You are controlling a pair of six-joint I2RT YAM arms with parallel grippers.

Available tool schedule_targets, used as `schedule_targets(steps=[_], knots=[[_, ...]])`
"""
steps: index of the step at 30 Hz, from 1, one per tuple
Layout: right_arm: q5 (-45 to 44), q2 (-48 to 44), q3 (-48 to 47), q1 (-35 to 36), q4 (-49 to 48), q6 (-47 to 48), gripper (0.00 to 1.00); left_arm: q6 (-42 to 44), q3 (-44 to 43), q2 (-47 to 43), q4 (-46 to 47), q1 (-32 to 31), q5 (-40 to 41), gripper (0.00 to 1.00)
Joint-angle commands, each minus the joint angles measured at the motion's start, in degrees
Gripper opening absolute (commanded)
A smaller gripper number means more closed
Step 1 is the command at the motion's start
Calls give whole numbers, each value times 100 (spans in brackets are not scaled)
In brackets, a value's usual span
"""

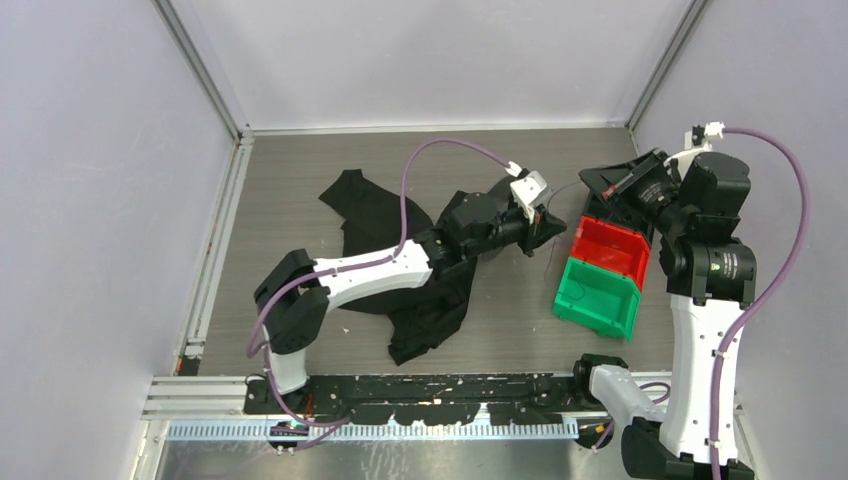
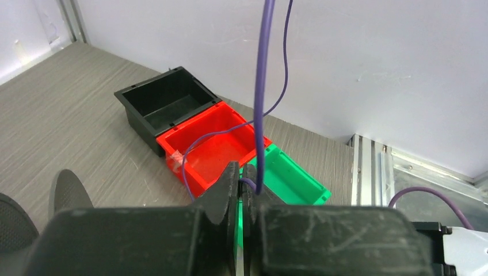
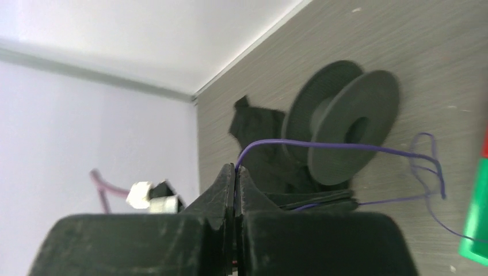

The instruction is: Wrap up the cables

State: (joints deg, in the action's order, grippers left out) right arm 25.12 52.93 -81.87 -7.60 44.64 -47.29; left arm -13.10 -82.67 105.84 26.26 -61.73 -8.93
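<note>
The cable is a thin purple wire. In the left wrist view my left gripper (image 2: 242, 169) is shut on the cable (image 2: 262, 92), which rises straight up from the jaws; another strand curves over the red bin (image 2: 216, 146). In the right wrist view my right gripper (image 3: 236, 168) is also shut on the cable (image 3: 345, 146). From there the wire runs across a grey spool (image 3: 345, 126) and on in loose loops (image 3: 429, 167) to the green bin. From above, the left gripper (image 1: 548, 228) sits just left of the bins and the right gripper (image 1: 605, 183) is at the black bin.
Black (image 1: 632, 170), red (image 1: 610, 248) and green (image 1: 597, 295) bins stand in a row at the right. A black cloth (image 1: 380, 215) lies under the left arm at mid-table. Purple arm hoses arc above both arms. Walls close in the left, back and right.
</note>
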Motion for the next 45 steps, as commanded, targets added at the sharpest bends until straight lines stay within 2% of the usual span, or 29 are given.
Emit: schedule_targets(steps=[1,2,3,6,7,8,10,13,17,20,26,30,34,38,42,45], knots=[[-1662,173,-639,12,1382,606,4,-218,-15,-752,-507,31,115,0],[-1978,234,-698,12,1592,754,9,-366,-139,-863,-880,30,112,0],[-2296,273,-729,12,1777,866,20,-547,-335,-939,-1366,39,66,0],[-3294,283,-659,12,2107,1131,63,-752,-1382,-877,-3024,47,-405,0],[-3563,263,-618,12,2180,1201,74,-846,-1798,-779,-3654,46,-612,0],[-3775,255,-590,12,2248,1263,83,-959,-2174,-686,-4083,56,-827,0],[-3933,234,-551,12,2356,1414,89,-1266,-2898,-461,-4688,117,-1247,0],[-3721,128,-510,12,2420,1545,91,-1991,-3612,-167,-5058,368,-1900,0],[-2514,-379,-209,12,1907,1891,91,-3178,-4060,159,-5028,928,-2873,0],[-1793,-649,-65,19,1605,1979,89,-3903,-3640,50,-4475,1140,-3036,0],[-780,-815,6,42,1288,2185,87,-4729,-2771,-364,-3685,1362,-2732,0],[280,-968,208,179,851,2479,82,-5191,-2655,-313,-3413,1526,-2880,0],[647,-1092,777,263,483,2782,82,-5409,-2758,-176,-3445,1581,-3003,1],[1101,-1490,1822,351,-403,2873,82,-5413,-2790,-152,-3632,1586,-2929,1],[809,-2185,2755,364,-1500,2883,82,-5428,-2828,-169,-3720,1586,-2934,1],[640,-2199,2924,364,-1643,2994,82,-5494,-2886,-169,-3729,1586,-2991,1]])
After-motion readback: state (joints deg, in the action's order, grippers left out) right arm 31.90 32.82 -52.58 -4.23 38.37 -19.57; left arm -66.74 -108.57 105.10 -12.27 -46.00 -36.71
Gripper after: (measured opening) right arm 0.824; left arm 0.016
